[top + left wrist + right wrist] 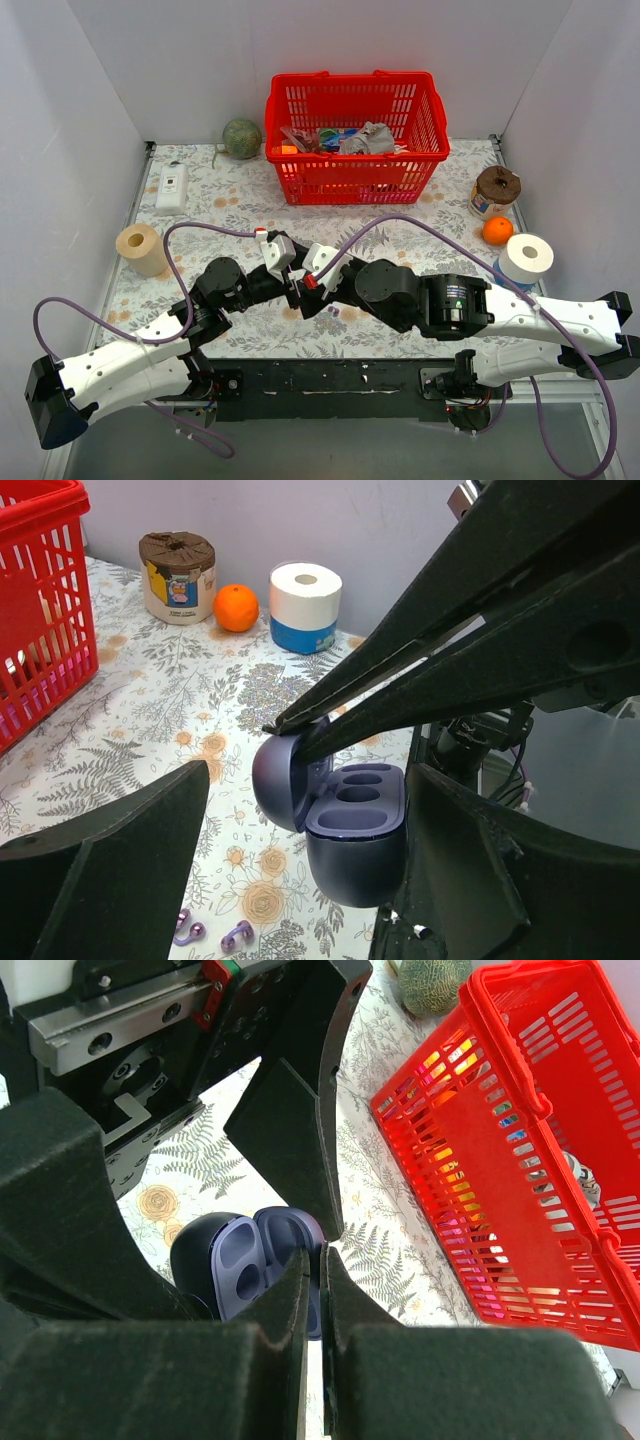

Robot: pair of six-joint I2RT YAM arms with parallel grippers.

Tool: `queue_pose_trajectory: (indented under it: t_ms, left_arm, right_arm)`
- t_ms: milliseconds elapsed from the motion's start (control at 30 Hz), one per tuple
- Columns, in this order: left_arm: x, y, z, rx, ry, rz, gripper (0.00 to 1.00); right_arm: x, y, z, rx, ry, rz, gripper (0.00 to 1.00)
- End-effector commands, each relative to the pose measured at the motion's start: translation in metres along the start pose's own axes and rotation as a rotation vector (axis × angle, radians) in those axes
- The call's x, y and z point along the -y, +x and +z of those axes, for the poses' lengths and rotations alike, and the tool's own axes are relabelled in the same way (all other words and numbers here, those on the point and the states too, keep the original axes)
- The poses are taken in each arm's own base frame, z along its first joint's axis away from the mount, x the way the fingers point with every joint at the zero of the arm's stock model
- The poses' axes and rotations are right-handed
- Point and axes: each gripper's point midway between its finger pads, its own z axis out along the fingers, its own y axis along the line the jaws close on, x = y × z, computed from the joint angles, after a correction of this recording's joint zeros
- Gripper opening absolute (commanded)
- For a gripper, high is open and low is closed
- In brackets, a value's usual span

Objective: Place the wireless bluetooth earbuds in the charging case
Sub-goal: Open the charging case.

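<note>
Two arms meet high above the middle of the table (200, 215), close to its near edge. The left arm (130, 365) comes in from the left corner and the right arm (500, 310) from the right. Both are bent and held up high, and their grippers point at each other. White walls (100, 80) stand at the left, back and right sides. The red basket (340, 180) sits at the back, with bare table between it and the grippers. A paper roll (140, 248) is near the left edge. Another roll (527, 257), an orange (497, 230) and a brown tub (497, 188) are by the right edge, all well apart from the grippers.

The charging case (355, 855) is held in the air between the grippers with its lid flipped open, and its two little cups show. The left gripper (310, 768) is spread wide, one finger on each side of the case. One finger is just beside it, and there is a gap on the other side. The right gripper (322, 1255) is pinched closed, and its tips hold the rim of the lid. The earbuds (236, 937) lie on the table below the case.
</note>
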Motion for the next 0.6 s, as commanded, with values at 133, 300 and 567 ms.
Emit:
queue_pose_trajectory:
  t_ms: [133, 300, 567]
  left_arm:
    - [0.0041, -0.0090, -0.0020, 0.013, 0.020, 0.019, 0.82]
    - [0.0036, -0.0059, -0.0022, 0.003, 0.019, 0.016, 0.84]
    - [0.0053, -0.0037, -0.0043, -0.001, 0.029, 0.019, 0.70]
  right_arm:
    - [0.0059, -0.0085, -0.0038, 0.031, 0.026, 0.015, 0.01]
    - [0.0074, -0.0102, -0.0049, 0.037, 0.029, 0.023, 0.01]
    - [0.0076, -0.0097, -0.0060, 0.038, 0.027, 0.027, 0.01]
